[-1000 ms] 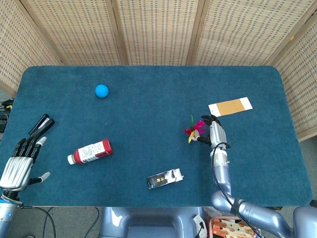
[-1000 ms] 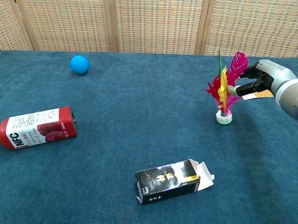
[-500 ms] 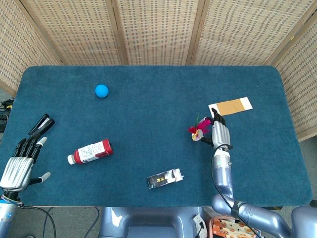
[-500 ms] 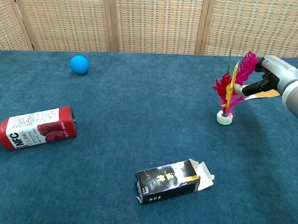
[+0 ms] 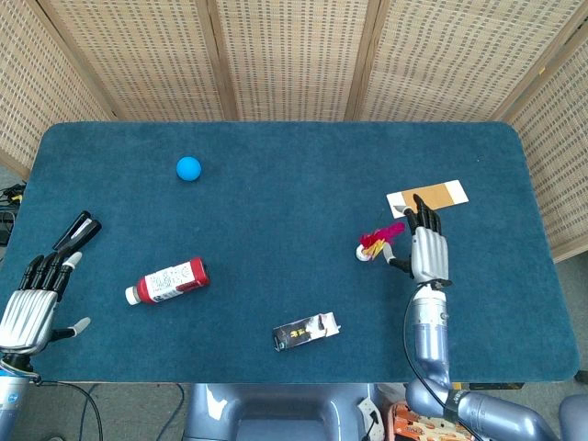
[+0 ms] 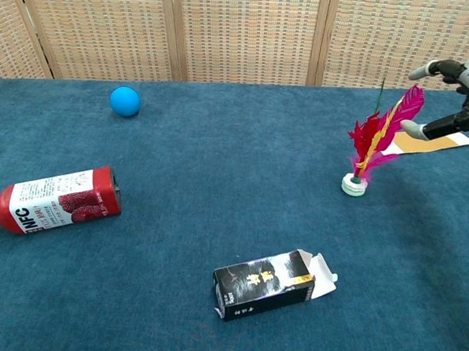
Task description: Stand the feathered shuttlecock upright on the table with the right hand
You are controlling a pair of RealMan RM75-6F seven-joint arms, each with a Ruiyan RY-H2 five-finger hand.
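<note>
— Where is the feathered shuttlecock (image 6: 368, 155)?

— Toward the table's (image 5: 276, 303) right edge, on its base, feathers leaning right.

— Do we hold it?

— No. Our right hand (image 5: 428, 248) is spread just beside it, holding nothing. The standing looks done; only pulling away remains.

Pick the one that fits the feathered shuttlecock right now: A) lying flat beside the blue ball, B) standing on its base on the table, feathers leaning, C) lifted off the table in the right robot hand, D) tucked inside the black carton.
B: the feathered shuttlecock stands on its white base on the table, feathers leaning toward the right robot hand, whose fingers are spread.
</note>
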